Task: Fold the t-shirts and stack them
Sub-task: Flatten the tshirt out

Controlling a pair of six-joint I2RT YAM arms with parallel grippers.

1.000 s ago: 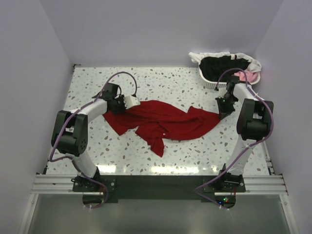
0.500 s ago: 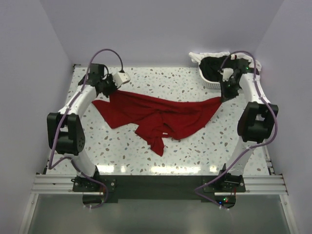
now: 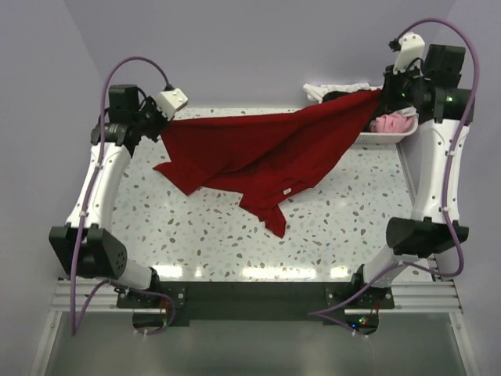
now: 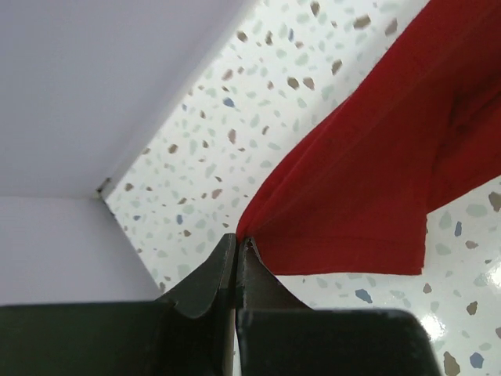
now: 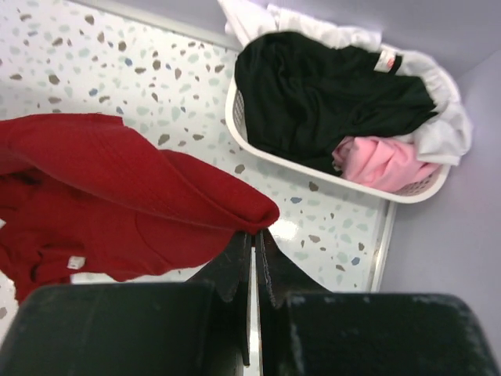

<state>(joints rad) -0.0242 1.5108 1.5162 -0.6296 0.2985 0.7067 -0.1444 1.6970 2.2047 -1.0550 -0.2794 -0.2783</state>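
Both jaws pinch opposite ends of the dark red t-shirt [image 3: 266,149], stretching it above the tabletop's [image 3: 196,235] far edge, likely to spread it flat.

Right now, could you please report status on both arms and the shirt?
Left pincer and right pincer shut on the dark red cloth t-shirt. Shirt stretched between them. Nothing in the way.

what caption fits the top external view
Left gripper and right gripper hold the dark red t-shirt stretched over the table.
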